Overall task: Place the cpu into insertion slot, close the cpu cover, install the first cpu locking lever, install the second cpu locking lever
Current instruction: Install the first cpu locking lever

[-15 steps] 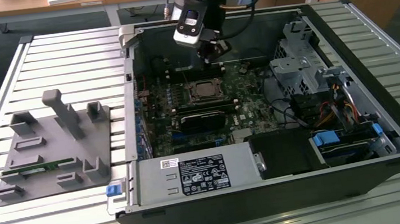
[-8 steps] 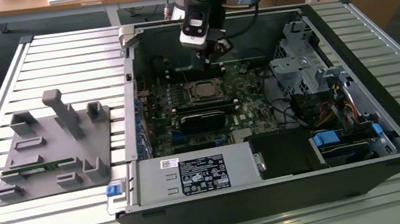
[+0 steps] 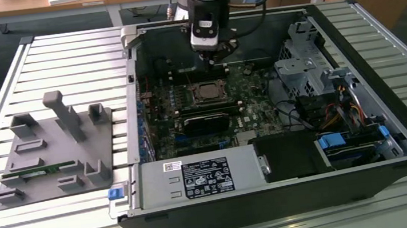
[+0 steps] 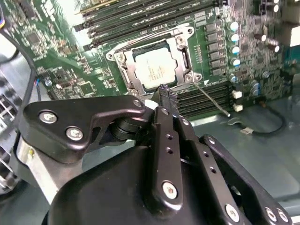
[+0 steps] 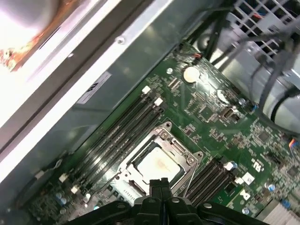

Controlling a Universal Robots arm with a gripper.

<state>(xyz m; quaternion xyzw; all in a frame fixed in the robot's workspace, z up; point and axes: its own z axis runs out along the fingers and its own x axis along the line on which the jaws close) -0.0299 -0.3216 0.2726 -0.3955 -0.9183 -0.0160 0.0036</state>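
As pincer [image 4: 166,95] hovers tips together, cpu cover [image 4: 127,75] edge beside, cpu [image 4: 154,68] seated.

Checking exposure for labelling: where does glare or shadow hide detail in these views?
First wrist view: washed-out white glare beyond the case wall; second wrist view: cpu evenly lit; exterior view: gripper dark inside the shadowed case.

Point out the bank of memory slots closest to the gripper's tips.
The bank running right beside the gripper in the second wrist view; the other bank lies across the cpu from it.
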